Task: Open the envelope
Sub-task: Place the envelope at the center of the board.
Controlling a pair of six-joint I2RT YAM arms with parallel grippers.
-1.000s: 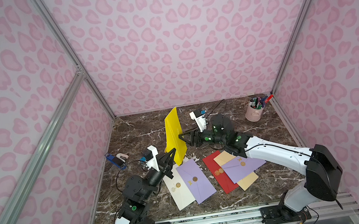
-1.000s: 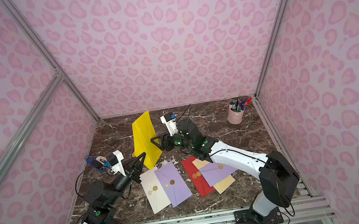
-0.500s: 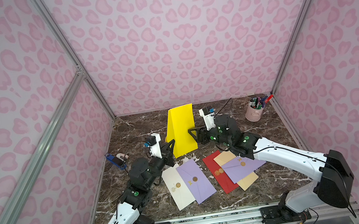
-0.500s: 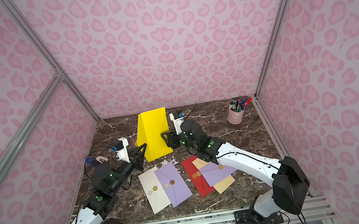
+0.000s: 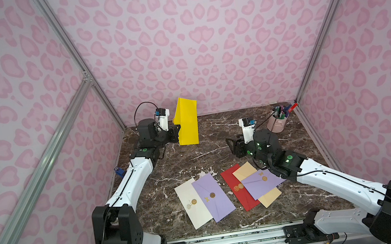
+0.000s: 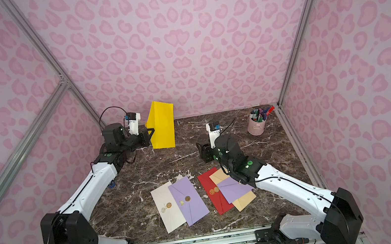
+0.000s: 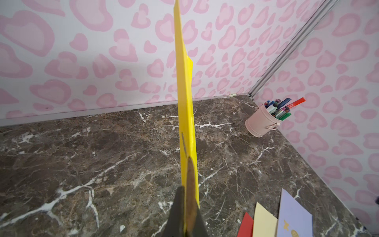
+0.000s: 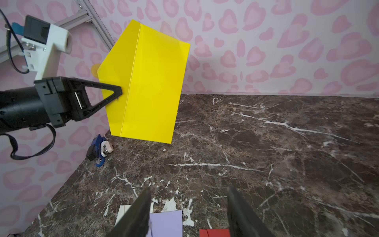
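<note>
Yellow envelope (image 7: 185, 92), edge-on from left wrist

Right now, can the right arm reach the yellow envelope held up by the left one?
Probably yes: the open right gripper faces the yellow envelope across bare table, and the left gripper pinches only one edge.

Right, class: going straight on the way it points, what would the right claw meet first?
Probably the yellow envelope, near its lower corner, held by the left claw; it might instead slip beneath onto the marble table. Depth is unclear.
</note>
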